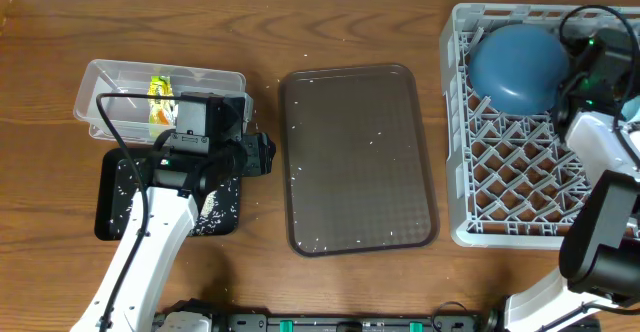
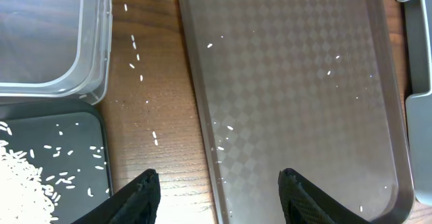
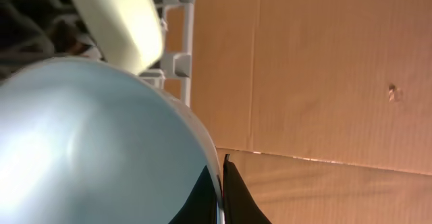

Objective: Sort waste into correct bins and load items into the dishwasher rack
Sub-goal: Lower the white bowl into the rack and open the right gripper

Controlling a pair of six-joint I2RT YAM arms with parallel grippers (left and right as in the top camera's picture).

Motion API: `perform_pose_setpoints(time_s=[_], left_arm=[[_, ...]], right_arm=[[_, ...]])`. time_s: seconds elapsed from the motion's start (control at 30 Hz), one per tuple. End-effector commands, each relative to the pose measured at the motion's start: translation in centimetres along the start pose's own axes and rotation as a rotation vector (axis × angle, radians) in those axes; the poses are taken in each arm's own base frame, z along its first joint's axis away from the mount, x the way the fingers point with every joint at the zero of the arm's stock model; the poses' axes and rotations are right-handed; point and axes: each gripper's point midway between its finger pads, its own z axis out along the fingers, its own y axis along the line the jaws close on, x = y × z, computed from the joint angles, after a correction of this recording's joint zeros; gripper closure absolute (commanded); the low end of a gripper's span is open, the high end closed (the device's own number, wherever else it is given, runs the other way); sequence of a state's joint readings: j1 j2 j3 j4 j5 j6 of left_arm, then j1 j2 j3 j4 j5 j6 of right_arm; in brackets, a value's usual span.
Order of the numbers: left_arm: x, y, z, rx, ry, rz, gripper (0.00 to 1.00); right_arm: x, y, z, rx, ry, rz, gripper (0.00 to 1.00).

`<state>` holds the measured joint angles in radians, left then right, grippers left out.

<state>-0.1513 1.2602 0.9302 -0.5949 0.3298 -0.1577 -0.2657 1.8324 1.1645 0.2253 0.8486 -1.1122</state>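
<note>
The left end effector [image 2: 219, 183] hangs spread wide over light, scattered rice grains [image 2: 154, 137] on the table [image 1: 350, 12], while whether the right end effector [image 1: 572, 80] grips the smooth, probably heavy dark-blue dish [image 1: 518, 64], best taken by its rim, cannot be told.

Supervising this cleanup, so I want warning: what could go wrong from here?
Loose rice grains lie scattered on the table and brown tray; the open left gripper may sweep them further rather than collect them. The blue dish sits overturned on the rack pegs, so a nudge might shift it.
</note>
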Motion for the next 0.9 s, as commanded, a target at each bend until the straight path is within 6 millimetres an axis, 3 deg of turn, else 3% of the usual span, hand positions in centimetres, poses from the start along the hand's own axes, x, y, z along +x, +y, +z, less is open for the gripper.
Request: perform_pose_setpoints(time_s=[0.0, 0.17, 0.43, 0.67, 0.87], left_arm=[[-0.5, 0.0, -0.3, -0.005, -0.017, 0.003, 0.41], [-0.5, 0.0, -0.3, -0.005, -0.017, 0.003, 0.41], [-0.5, 0.0, -0.3, -0.005, -0.018, 0.003, 0.41], [-0.6, 0.0, -0.3, -0.004, -0.021, 0.004, 0.41], [-0.6, 0.0, -0.3, -0.004, -0.021, 0.004, 0.40]], right_arm=[[-1.2, 2.5, -0.5, -0.056, -0.030, -0.018, 0.99], [-1.5, 4.5, -1.6, -0.114, -0.036, -0.082, 0.94], [-2.2, 4.6, -2.5, -0.132, -0.048, 0.122, 0.90], [-3.5, 3.6, -4.8, -0.253, -0.139, 0.398, 0.57], [-4.7, 5.1, -8.0, -0.496, -0.226, 0.521, 0.47]])
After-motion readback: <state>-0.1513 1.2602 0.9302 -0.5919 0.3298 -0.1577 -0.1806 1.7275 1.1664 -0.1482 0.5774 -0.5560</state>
